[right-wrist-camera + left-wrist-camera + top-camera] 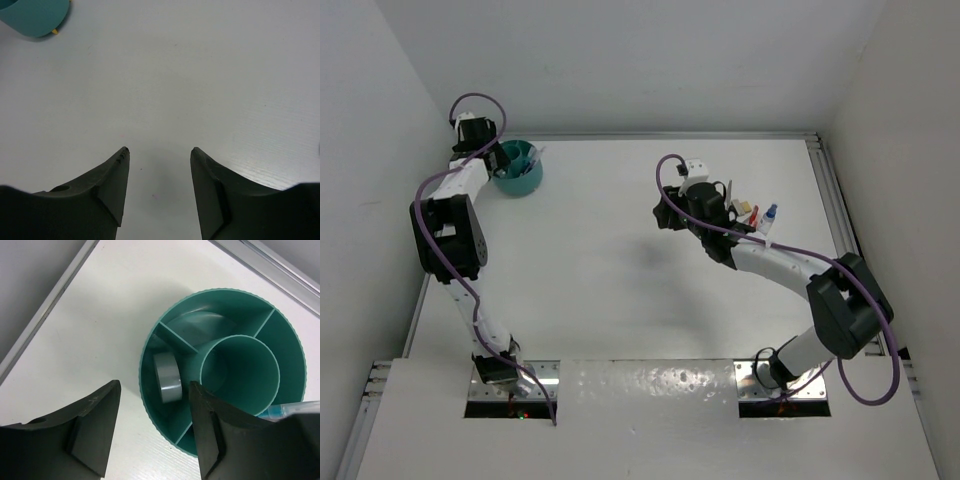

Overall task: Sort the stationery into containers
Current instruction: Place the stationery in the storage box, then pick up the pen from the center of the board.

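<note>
While the left hand (154, 385) and right hand (160, 150) both gape empty, the blue-capped bottle (770, 214) lies unsorted: light, rigid, slick, probably best pinched across its white body.

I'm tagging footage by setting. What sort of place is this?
Probably a robot lab test cell: bare white walls box in a white table, the left arm and right arm mounted at its edge.
</note>
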